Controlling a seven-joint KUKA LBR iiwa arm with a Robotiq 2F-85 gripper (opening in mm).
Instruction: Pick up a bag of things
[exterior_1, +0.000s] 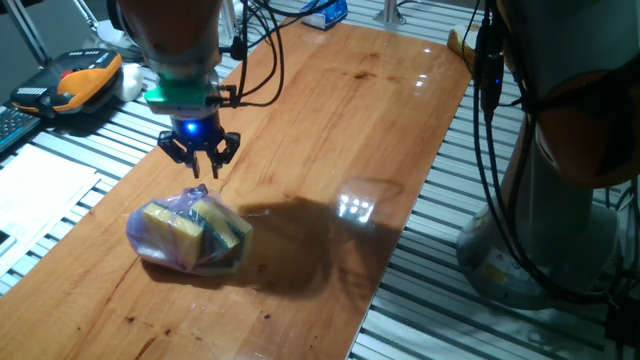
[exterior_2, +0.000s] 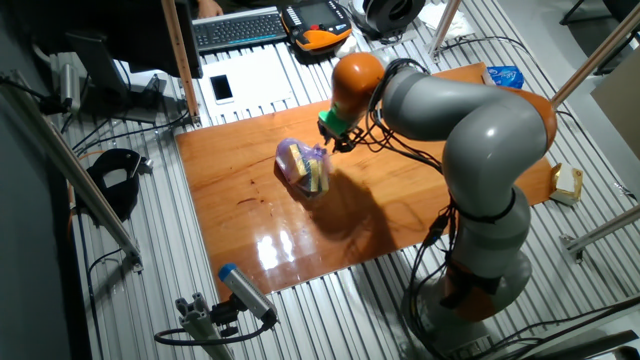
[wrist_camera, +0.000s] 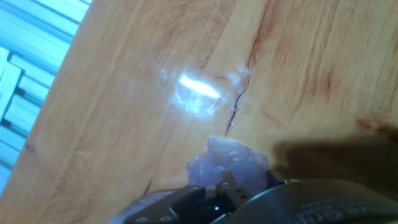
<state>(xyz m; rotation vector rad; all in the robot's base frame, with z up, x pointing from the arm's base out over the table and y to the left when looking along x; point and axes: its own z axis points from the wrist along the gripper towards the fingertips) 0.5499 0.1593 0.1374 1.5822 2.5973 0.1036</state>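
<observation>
Gripper (exterior_1: 199, 163) fingers hang just above the top of the bag of things (exterior_1: 188, 234) in one fixed view, their dark tips drawn close together over the bag's puckered plastic peak; whether they pinch it cannot be told from here. One bag lies on the wooden table (exterior_1: 330, 120), near the board's left edge, its long axis running roughly left to right across the picture. Through the purple-blue film, two or three yellow sponge blocks with green faces show. One orange-and-black device (exterior_1: 75, 82) sits off the board at the upper left.

From the other fixed view, the single grey arm (exterior_2: 470, 130) bends over the table (exterior_2: 250, 230) and the gripper (exterior_2: 333, 135) hovers near the upper right corner of the bag (exterior_2: 304, 167), which lies near the middle of the board, with its long axis slanting from upper left to lower right.

Seen from the hand, the fingers (wrist_camera: 211, 194) appear nearly together at the bottom edge, with a tuft of purple plastic (wrist_camera: 231, 163) rising just beyond them. Contact is unclear.
</observation>
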